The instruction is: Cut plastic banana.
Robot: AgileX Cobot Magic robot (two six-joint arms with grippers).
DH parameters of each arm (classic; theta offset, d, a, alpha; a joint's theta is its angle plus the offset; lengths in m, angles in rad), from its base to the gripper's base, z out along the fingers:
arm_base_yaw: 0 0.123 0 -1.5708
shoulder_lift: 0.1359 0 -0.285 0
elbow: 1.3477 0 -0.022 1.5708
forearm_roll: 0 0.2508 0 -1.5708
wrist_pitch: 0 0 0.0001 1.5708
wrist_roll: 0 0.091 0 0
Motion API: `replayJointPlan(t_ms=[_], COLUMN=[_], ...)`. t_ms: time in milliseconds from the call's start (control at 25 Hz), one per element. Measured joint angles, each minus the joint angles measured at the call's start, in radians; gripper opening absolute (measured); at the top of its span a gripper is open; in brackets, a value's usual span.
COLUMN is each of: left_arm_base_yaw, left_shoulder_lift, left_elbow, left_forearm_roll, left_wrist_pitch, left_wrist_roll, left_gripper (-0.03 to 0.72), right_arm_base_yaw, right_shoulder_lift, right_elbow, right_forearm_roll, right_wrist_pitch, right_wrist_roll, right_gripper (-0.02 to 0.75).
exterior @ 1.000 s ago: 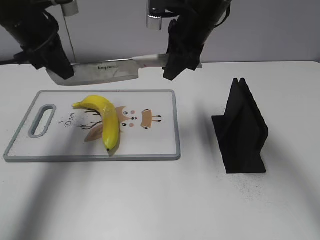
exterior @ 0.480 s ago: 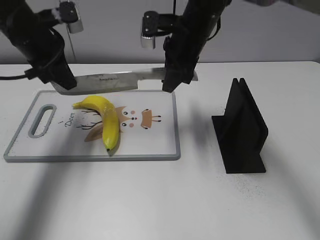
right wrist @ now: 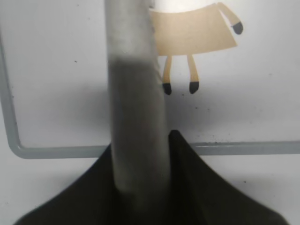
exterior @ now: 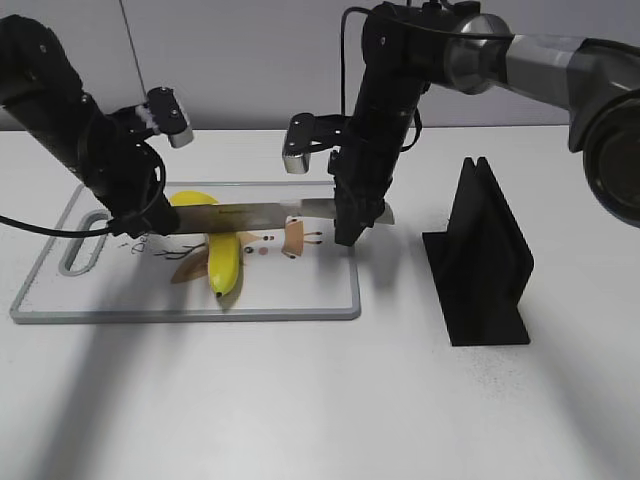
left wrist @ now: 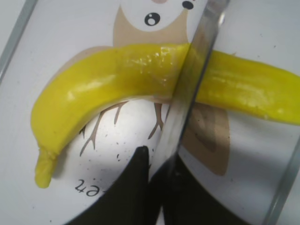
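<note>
Yellow against white, that's the plastic banana (exterior: 222, 255) lying on the cutting board (exterior: 320, 305) on the tabletop (exterior: 300, 400), and in the exterior view the knife (exterior: 262, 212) lies level across it. The left gripper (exterior: 160, 218) grips the blade's tip end at the banana's nine o'clock; the right gripper (exterior: 350, 222) has the handle end at three o'clock. A black stand (exterior: 485, 260) sits well apart, further out at three o'clock.

Left wrist view now: the blade (left wrist: 187, 89) crosses the banana (left wrist: 117, 89) near its middle, edge touching the skin, the stem end down at seven o'clock. The left jaws are clamped on the blade at six o'clock. No split is visible.

Right wrist view: the knife's handle end (right wrist: 136, 112) runs from six toward twelve o'clock over the board's rim (right wrist: 56, 151), the right jaws closed on it from both sides. The banana is out of sight here.

The danger, as I read it: that glossy curved skin. If one arm presses harder than the other, the blade could tilt and skid along the fruit, or roll it sideways on the board. A thin pinch on the flat of the blade could also slip under load.
</note>
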Motion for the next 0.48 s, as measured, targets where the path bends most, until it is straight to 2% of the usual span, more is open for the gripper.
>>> replayJointPlan(t_ms=[480], left_arm_base_yaw=[-0.005], left_shoulder_lift=[-0.071], left_elbow=[-0.055], left_forearm_roll=[0.064], left_wrist_pitch=[0.086], left_wrist_roll=[-0.024], left_gripper=[0.039], right_arm_base_yaw=[0.009], right_shoulder_lift=[-0.056], right_elbow=[-0.052], right_forearm_roll=[-0.019], right_wrist_pitch=[-0.003], right_wrist_roll=[0.016], right_gripper=[0.203])
